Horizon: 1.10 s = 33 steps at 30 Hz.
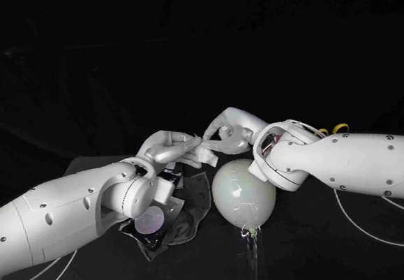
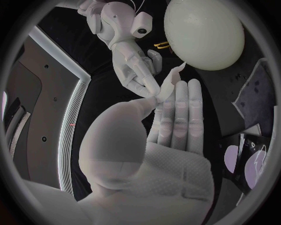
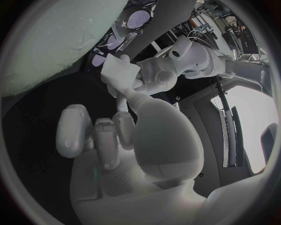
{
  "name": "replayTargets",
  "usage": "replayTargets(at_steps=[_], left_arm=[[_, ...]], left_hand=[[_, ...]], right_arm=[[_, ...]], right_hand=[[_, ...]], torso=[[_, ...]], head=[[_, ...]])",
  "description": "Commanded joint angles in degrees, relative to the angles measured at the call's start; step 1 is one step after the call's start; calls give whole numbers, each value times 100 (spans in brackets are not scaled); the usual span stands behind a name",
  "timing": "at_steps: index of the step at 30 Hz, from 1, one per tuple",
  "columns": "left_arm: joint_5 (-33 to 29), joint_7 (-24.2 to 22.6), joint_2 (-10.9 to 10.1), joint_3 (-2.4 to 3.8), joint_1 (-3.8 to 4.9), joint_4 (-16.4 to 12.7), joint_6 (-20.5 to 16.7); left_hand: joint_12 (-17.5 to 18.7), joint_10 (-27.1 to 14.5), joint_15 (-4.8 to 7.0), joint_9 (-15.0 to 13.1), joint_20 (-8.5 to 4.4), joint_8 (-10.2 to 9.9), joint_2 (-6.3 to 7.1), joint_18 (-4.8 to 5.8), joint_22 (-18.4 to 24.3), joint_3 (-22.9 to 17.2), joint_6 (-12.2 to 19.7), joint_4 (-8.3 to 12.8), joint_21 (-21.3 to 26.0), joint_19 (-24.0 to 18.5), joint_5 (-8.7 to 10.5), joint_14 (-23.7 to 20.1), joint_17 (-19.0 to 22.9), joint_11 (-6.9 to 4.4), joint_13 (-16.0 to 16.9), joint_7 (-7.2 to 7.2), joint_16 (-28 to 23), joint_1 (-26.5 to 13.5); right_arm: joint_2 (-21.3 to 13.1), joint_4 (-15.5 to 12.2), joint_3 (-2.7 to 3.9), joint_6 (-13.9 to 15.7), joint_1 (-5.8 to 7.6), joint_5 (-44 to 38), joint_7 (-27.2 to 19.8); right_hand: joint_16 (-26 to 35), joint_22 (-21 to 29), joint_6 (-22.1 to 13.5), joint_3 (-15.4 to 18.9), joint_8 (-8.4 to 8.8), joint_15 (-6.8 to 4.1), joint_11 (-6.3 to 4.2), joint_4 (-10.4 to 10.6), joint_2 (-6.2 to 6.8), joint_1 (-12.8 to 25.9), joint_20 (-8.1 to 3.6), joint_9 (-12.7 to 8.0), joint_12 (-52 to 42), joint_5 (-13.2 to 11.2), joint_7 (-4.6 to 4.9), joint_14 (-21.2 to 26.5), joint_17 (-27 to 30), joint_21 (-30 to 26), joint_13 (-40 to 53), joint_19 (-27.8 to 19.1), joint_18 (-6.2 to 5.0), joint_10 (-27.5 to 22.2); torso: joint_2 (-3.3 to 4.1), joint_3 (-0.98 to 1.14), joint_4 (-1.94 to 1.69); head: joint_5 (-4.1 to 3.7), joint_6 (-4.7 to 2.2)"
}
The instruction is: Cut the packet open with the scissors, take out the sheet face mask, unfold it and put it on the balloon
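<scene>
- Above the balloon (image 1: 242, 194), the left robot hand (image 1: 168, 147) and the right robot hand (image 1: 229, 128) meet fingertip to fingertip. Each pinches an edge of the sheet face mask (image 1: 202, 154) between thumb and fingers.
- Cutting looks done: the packet (image 1: 163, 223) lies gaping on the desk (image 1: 310, 259) just beside the balloon. The scissors (image 1: 338, 128) lie behind the right arm, with their yellow handles showing.
- Taking the mask out is done as well, since it is clear of the packet and held up off the desk.
- Unfolding is the step in hand, I judge: the mask is a small, thick, folded white piece, not yet spread.
- Left to do: draw the mask open to its full face shape, then lay it over the balloon, which lies bare below the hands.
</scene>
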<state>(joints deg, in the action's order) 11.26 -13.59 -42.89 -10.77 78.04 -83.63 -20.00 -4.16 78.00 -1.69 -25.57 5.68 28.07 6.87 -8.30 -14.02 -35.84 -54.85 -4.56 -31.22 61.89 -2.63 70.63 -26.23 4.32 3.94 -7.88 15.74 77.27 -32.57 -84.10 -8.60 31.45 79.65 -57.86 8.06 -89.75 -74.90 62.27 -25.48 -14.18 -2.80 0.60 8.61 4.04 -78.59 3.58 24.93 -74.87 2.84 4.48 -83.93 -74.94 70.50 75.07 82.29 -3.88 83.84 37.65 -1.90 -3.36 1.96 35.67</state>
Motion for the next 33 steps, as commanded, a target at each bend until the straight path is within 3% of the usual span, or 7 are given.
replayTargets(at_steps=[1, 33], left_arm=[[35, -72, 13, 14, 9, -24, -15], [7, -70, -88, 14, 9, 3, -128]], left_hand=[[32, -22, 7, -6, 8, -11, -50, -111, -5, -518, -2, 546, -18, -43, -30, -24, -8, 5, -1, -30, -24, 3], [22, -10, 13, -20, 9, -13, -45, -119, -36, -506, -14, 554, -67, -66, -31, -11, -20, 0, 4, -28, -19, 9]], right_arm=[[8, -26, -2, 3, -6, -67, -63], [-110, -7, -2, 26, -17, -70, -18]], right_hand=[[-25, -888, 33, -82, -74, -51, -59, -38, -85, -142, -41, 42, -40, -4, -17, -607, -1506, 40, 707, 21, 13, 76], [-25, -921, 20, -164, -212, -72, -78, -92, -76, -150, -71, 113, -126, -5, -35, -607, -1506, 111, 748, 57, 29, 123]], torso=[[2, 0, 1], [2, 1, 0]], head=[[3, 8], [21, -5]])
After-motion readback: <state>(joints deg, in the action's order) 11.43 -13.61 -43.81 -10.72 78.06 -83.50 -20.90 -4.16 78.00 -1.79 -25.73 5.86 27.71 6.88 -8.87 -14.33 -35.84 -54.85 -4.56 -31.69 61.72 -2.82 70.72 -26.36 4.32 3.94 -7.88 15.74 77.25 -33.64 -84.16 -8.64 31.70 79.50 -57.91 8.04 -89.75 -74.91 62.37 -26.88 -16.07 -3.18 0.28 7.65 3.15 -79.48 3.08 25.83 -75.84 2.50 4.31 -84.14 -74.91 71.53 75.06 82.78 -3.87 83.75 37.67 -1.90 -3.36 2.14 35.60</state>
